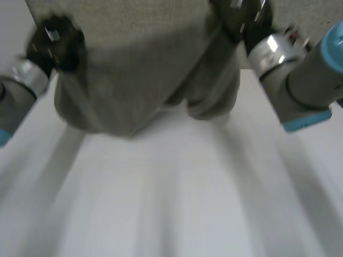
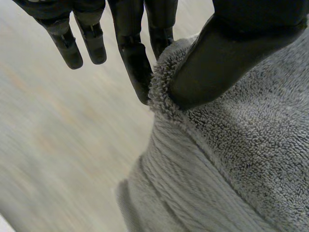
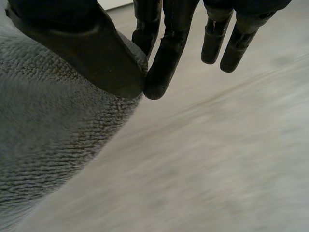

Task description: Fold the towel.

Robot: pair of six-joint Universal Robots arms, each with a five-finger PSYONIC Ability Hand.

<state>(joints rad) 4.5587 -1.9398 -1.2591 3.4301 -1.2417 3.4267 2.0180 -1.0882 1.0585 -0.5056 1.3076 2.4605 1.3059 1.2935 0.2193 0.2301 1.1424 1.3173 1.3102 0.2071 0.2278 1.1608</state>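
A grey towel (image 1: 139, 69) hangs lifted above the white table (image 1: 177, 198), its lower edge drooping just over the surface. My left hand (image 1: 56, 43) holds the towel's upper left corner. In the left wrist view the thumb (image 2: 217, 63) presses the fluffy towel (image 2: 231, 159) corner against a finger (image 2: 137, 67). My right hand (image 1: 241, 19) grips the upper right corner. In the right wrist view its thumb (image 3: 91, 53) pinches the towel (image 3: 48, 140) edge against a finger (image 3: 166, 58).
Both grey arms come in from the sides, the left arm (image 1: 16, 96) and the right arm (image 1: 300, 80) with its light-blue cap. The white table stretches bare toward the near edge below the hanging towel.
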